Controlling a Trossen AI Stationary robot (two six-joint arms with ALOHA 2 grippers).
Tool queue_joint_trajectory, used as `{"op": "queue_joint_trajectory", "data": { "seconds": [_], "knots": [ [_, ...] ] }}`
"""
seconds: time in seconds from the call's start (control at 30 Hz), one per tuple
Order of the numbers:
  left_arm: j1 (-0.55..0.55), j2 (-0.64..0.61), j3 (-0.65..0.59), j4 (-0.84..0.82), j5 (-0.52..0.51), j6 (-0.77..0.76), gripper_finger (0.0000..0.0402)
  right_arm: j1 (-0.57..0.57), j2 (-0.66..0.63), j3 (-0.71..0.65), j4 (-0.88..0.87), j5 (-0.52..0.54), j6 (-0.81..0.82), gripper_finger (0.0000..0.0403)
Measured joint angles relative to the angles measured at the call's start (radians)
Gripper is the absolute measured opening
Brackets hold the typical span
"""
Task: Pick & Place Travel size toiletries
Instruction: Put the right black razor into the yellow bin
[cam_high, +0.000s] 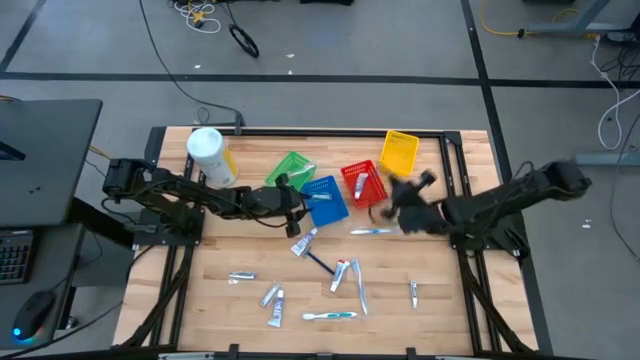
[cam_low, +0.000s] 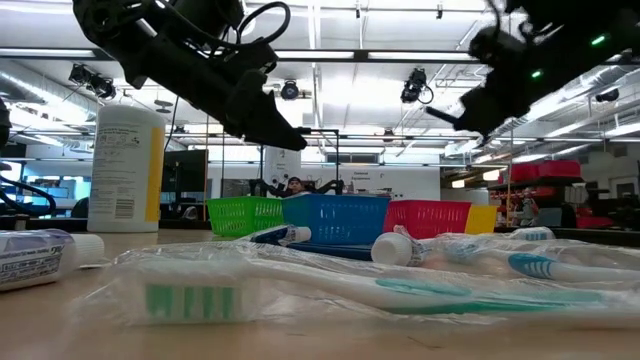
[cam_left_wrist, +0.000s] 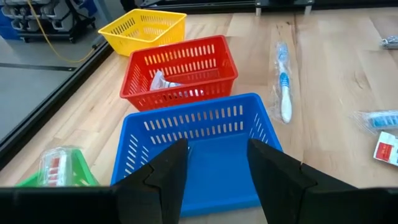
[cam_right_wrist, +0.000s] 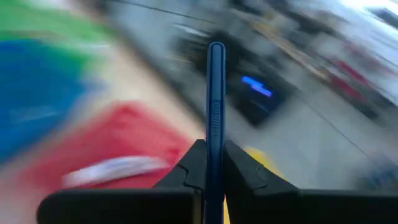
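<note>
My left gripper (cam_left_wrist: 214, 165) hangs open over the blue basket (cam_left_wrist: 205, 146), also seen from above (cam_high: 325, 200), and holds nothing. My right gripper (cam_right_wrist: 215, 146) is raised near the red basket (cam_high: 362, 182) and is shut on a slim dark blue razor (cam_right_wrist: 216, 81). Loose on the wood lie a white-blue toothbrush (cam_high: 372, 231), a tube (cam_high: 303, 243), a dark razor (cam_high: 320, 263), more tubes (cam_high: 272, 295) and a second toothbrush (cam_high: 330, 316). A tube (cam_left_wrist: 165, 84) lies in the red basket. A small item (cam_left_wrist: 59, 165) sits in the green basket (cam_high: 290, 168). My right gripper pinches the dark blue razor between its two fingers by the handle's lower part (cam_right_wrist: 215, 134). The handle runs along the fingers and sticks out well past their tips. The razor is lifted clear of the table; its head does not show.
A yellow basket (cam_high: 399, 152) stands beyond the red one, near the far edge. The big white canister (cam_high: 210, 155) stands at the far left, behind my left arm. Bare wood shows at the table's near right, around a lone small item (cam_high: 413, 292).
</note>
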Motion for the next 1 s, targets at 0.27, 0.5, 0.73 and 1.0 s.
{"op": "queue_joint_trajectory", "data": {
  "seconds": [0.27, 0.5, 0.73, 1.0],
  "knots": [
    [0.000, 0.000, 0.000, 0.002, 0.077, 0.092, 0.0176, -0.456, -0.010, 0.000, -0.028, -0.235, 0.263, 0.0038],
    [0.001, 0.000, 0.000, 0.002, 0.077, 0.110, 0.0176, -0.734, 0.079, 0.000, 0.123, -0.455, 0.148, 0.0048],
    [0.001, 0.000, 0.000, 0.002, 0.077, 0.141, 0.0176, -0.844, 0.246, 0.000, 0.246, -0.653, 0.165, 0.0047],
    [0.001, 0.000, 0.000, 0.002, 0.077, 0.140, 0.0176, -0.852, 0.377, 0.000, 0.310, -0.647, 0.161, 0.0047]
  ]
}}
